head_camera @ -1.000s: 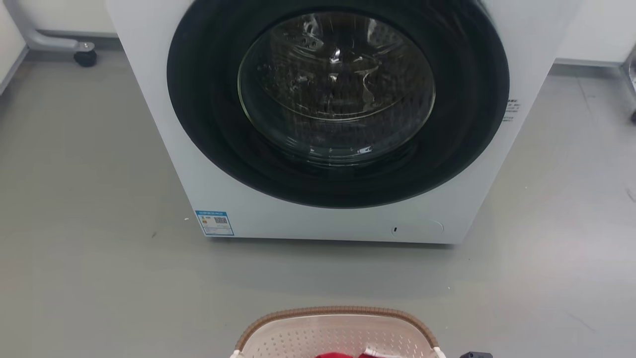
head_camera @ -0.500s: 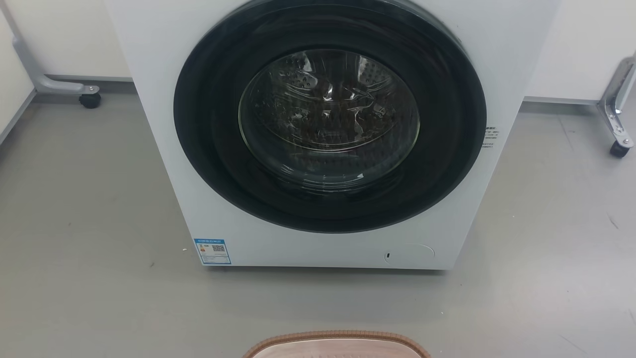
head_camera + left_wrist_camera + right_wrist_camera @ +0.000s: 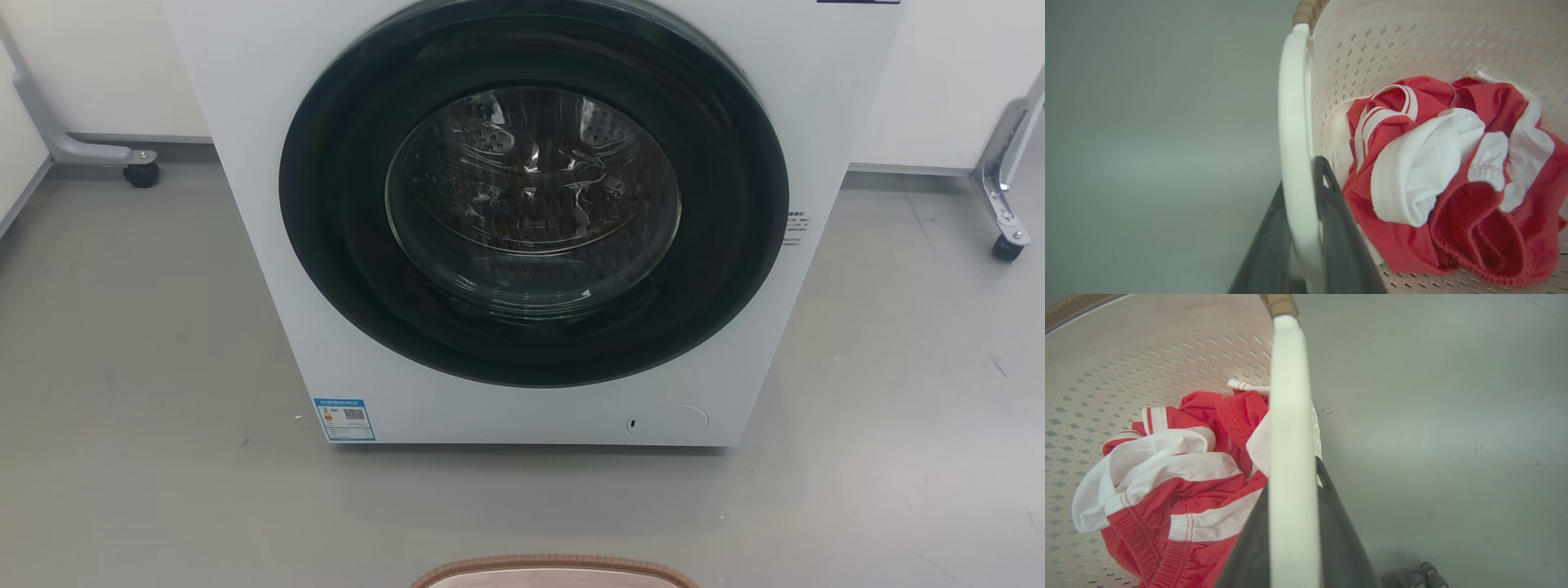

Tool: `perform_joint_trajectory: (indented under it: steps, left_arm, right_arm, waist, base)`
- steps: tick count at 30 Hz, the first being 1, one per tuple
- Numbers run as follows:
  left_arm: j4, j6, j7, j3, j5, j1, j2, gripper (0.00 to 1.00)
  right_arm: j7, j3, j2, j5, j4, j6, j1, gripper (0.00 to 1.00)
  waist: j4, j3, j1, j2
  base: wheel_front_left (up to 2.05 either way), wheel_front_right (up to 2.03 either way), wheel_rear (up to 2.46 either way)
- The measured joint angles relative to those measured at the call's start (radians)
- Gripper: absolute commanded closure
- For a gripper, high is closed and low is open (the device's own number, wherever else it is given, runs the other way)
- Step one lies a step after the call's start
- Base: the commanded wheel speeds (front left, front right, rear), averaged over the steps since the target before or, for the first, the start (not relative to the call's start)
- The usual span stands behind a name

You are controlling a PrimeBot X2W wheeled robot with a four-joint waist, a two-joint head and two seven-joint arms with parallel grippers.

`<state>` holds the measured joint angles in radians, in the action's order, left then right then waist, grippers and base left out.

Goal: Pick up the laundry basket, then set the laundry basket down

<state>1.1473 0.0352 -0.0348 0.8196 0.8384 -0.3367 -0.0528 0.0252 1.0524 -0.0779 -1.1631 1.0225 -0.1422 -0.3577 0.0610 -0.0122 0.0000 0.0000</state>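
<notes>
We have laundry basket (image 3: 555, 567) low before washing machine (image 3: 506, 416), gripped both sides: left pincer (image 3: 1300, 179) pinching left handle (image 3: 1293, 122), right pincer (image 3: 1292, 477) pinching right handle (image 3: 1288, 396). Risks: smooth handles slipping, uneven lift tilting basket, red-white clothes (image 3: 1437, 175) spilling onto floor (image 3: 1147, 143).

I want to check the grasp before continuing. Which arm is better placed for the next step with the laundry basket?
Neither alone: the left gripper clamps one white handle of the laundry basket, and the right gripper clamps the opposite handle. Using both arms together seems safest.
</notes>
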Motion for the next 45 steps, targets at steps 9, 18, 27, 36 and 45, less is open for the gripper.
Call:
perform_joint_trajectory:
  steps: [9,18,27,36,45]
  left_arm:
    - [-0.001,0.004,0.0,0.006,0.016,0.0,0.001,1.0]
    - [-0.001,0.009,0.0,0.016,0.021,0.0,0.002,1.0]
    - [-0.001,0.009,0.003,0.024,0.023,-0.004,0.002,1.0]
    - [0.002,0.009,0.007,0.028,0.032,-0.005,0.004,1.0]
    - [0.013,0.009,0.019,0.021,0.033,-0.069,0.004,1.0]
  right_arm:
    - [-0.009,0.017,0.003,-0.02,0.016,0.0,0.0,1.0]
    - [-0.009,0.035,0.004,-0.038,0.023,0.0,-0.003,1.0]
    - [-0.01,0.051,0.006,-0.056,0.04,0.0,-0.023,1.0]
    - [-0.015,0.064,0.007,-0.07,0.05,0.0,-0.029,1.0]
    - [-0.028,0.071,0.007,-0.079,0.049,0.0,-0.094,1.0]
  waist:
    - [0.003,0.005,0.0,0.0]
    - [0.003,0.015,0.0,0.0]
    - [0.002,0.023,0.0,0.0]
    - [0.0,0.038,0.0,0.0]
    - [-0.003,0.091,0.0,0.0]
  base:
    - [0.0,0.0,0.0]
    - [0.0,0.0,0.0]
    - [0.0,0.0,0.0]
    - [0.0,0.0,0.0]
    - [0.0,0.0,0.0]
